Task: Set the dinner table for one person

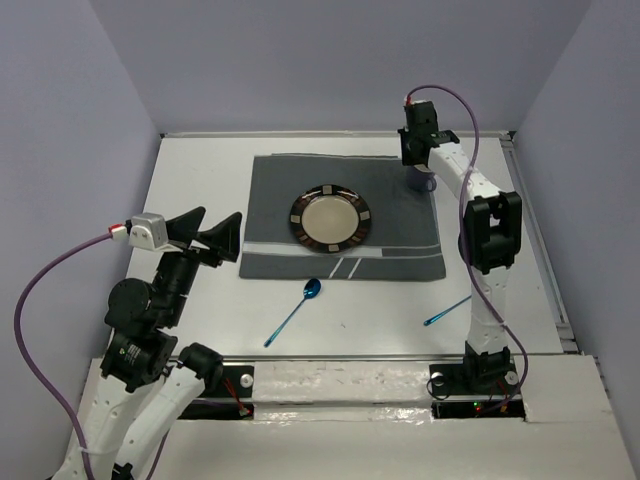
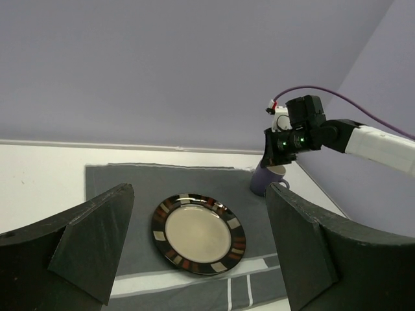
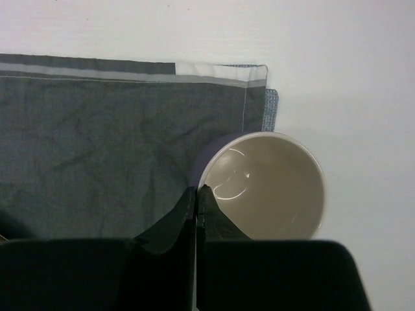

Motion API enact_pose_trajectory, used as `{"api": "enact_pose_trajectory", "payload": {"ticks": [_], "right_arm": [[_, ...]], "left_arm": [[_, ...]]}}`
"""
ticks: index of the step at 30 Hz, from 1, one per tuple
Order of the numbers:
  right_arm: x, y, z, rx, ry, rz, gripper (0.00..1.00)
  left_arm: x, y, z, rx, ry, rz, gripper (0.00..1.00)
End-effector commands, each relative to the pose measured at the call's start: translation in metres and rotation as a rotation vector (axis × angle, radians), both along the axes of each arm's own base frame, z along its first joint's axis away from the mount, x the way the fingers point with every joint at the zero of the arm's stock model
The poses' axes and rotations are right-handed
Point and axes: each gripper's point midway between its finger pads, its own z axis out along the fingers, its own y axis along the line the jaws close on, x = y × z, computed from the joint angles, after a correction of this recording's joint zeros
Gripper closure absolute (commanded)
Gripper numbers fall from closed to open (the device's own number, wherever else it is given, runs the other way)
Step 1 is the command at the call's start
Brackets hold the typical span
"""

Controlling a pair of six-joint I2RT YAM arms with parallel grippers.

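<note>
On the tabletop (image 1: 200, 170), the plate (image 1: 331, 216) sits mid-placemat (image 1: 400, 240), with the mug (image 3: 266, 188) at the mat's far right corner. The right gripper (image 3: 196, 194) is clenched empty by the mug's rim, and the left gripper (image 1: 222, 214) hangs released. The spoon (image 1: 300, 305) and another blue utensil (image 1: 447, 311) remain unplaced near the near edge.

Tool (image 3: 196, 192) pinched together at mug's (image 3: 272, 188) rim, on placemat (image 3: 97, 142) corner.

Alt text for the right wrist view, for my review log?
A purple mug with a cream inside stands at the corner of a dark grey placemat on a white table. The right end effector has its dark fingers closed nearly together at the mug's rim; whether they pinch it is unclear.
</note>
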Motion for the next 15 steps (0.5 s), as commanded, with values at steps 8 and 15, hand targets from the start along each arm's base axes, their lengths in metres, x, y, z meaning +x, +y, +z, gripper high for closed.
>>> {"api": "enact_pose_trajectory", "payload": {"ticks": [8,15], "right_arm": [[0.032,0.021,0.059,0.023,-0.157,0.062,1.00],[0.038,0.031,0.033,0.023,-0.118,0.081,1.00]], "left_arm": [[0.009,0.004,0.004,0.004,-0.016,0.032,0.06],[0.010,0.004,0.003,0.006,-0.014,0.035,0.06]]}}
